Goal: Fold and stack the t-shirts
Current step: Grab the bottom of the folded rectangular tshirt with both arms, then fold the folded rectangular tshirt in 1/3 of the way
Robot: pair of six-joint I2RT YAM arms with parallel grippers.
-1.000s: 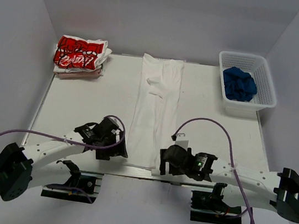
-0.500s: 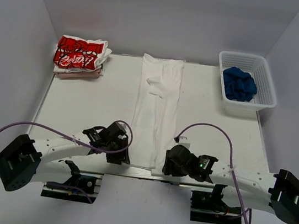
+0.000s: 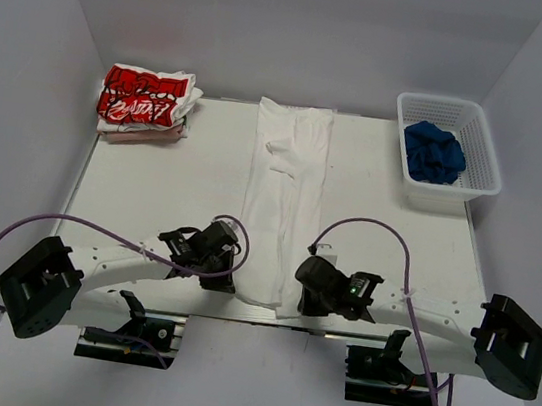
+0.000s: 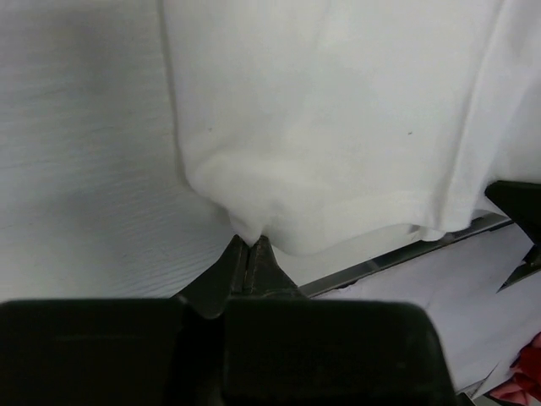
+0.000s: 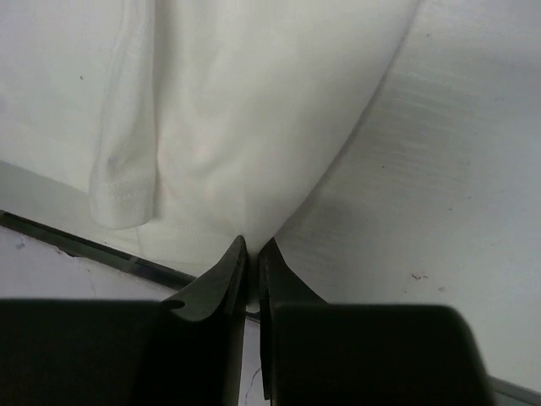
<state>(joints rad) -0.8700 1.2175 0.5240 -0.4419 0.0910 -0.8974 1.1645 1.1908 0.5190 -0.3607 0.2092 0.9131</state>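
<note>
Clamping shut just now, my left gripper [image 4: 247, 245] and right gripper [image 5: 252, 247] grasp the white shirt [image 3: 282, 195] hem, ready to fold

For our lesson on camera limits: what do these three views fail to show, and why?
Top view: fingertips of left gripper and right gripper, under their own wrist housings.
Top view: lettering on printed shirt, too small and folded.
Top view: blue cloth in the basket, crumpled; garment type unclear.
Wrist views: most of the white shirt, cut off by frame edges.
</note>
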